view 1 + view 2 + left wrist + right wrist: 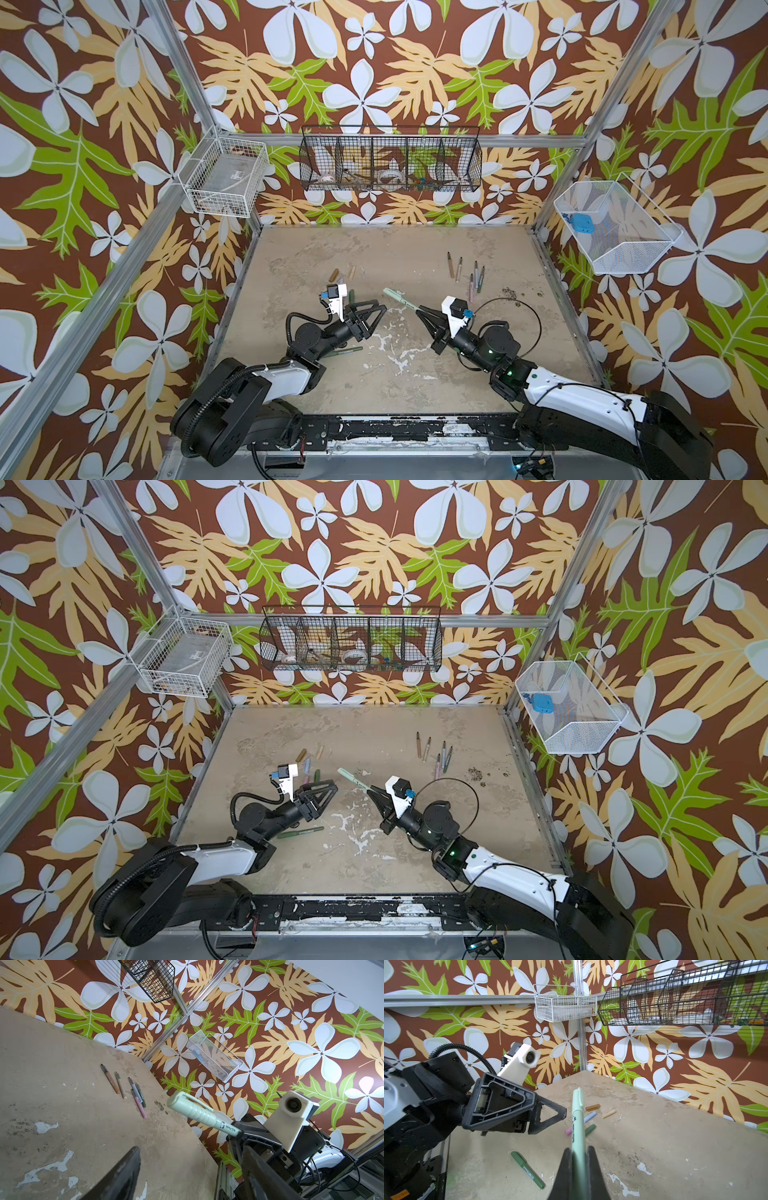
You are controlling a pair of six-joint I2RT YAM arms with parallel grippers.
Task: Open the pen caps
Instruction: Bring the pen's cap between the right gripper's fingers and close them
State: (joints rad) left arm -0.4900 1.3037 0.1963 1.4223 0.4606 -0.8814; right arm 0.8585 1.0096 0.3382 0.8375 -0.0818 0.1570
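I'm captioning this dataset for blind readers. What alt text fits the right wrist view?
The right gripper clamps a capped pale green pen, pointing it toward the open left gripper. On the worn table lie five loose caps and a dark green pen.

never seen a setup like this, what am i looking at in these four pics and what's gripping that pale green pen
Two robot arms stand at a table, each ending in two pinching fingers. Two pictures look down from overhead, side by side; the others come from a small camera on each arm's wrist. The right arm's fingers are shut on the mint-green pen, cap on, held above the table. The left arm's fingers are open and empty, facing it. On the table lie five uncapped pens, five loose caps and one dark green capped pen.
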